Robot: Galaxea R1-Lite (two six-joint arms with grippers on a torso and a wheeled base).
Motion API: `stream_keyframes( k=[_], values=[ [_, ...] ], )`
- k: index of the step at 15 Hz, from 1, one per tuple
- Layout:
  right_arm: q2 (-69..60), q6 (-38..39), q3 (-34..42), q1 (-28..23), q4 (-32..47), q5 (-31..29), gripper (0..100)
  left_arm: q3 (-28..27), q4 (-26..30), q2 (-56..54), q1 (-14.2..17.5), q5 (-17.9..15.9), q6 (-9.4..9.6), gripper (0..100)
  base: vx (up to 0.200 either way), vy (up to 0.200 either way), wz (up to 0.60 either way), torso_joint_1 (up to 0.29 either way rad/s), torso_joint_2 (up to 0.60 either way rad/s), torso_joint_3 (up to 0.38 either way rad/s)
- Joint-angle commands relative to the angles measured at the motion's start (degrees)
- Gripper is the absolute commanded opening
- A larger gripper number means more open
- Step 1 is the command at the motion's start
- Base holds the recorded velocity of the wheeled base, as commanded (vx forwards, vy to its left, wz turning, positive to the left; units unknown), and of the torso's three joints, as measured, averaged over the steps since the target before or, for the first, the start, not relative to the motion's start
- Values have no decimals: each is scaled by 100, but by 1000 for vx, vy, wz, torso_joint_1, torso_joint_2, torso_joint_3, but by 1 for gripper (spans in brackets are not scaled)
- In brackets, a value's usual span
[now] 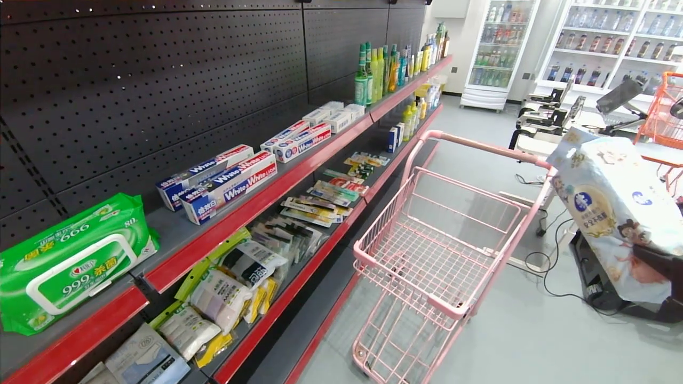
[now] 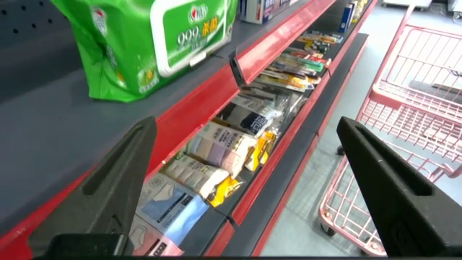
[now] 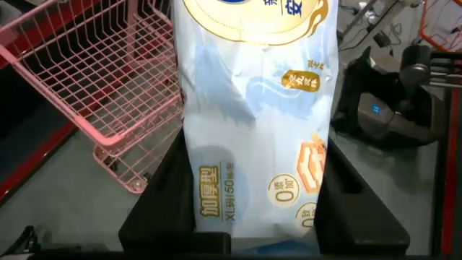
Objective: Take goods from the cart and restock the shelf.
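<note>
Red-edged shelf point(image 1: 251, 205) along the left, pink cart point(image 1: 408, 285) mid-floor, pale blue pack point(image 1: 608, 202) on the right past it, long axis tilted upright, clamped in right gripper point(image 3: 253, 217); left gripper point(image 2: 253, 180) spread empty, nearer the shelf.

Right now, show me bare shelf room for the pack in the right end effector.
Free: the top shelf has a grey patch between the green wipes pack and the toothpaste boxes. Crowded: packets across the lower shelf, and the far bottle row.
</note>
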Motion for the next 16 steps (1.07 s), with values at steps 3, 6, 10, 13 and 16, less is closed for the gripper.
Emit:
stream_keyframes(
  k=[3,6,10,13,16],
  values=[
    [-504,-267,33,-79,-1,-39,0,0,0,7,4,2,0,100,0,0,0,178,-385,-211],
    [-433,-320,-90,-97,-1,-48,0,0,0,7,4,2,0,100,0,0,0,175,-364,-201],
    [-310,-320,-151,-229,-54,-39,0,0,0,7,-5,2,0,100,0,0,0,168,-351,-187],
    [-187,-320,-292,-238,-54,-31,0,0,0,7,4,2,0,100,0,0,0,168,-346,-181],
    [-170,-320,-300,-220,-54,5,0,0,0,7,4,2,8,100,0,0,0,165,-343,-175]
  ],
)
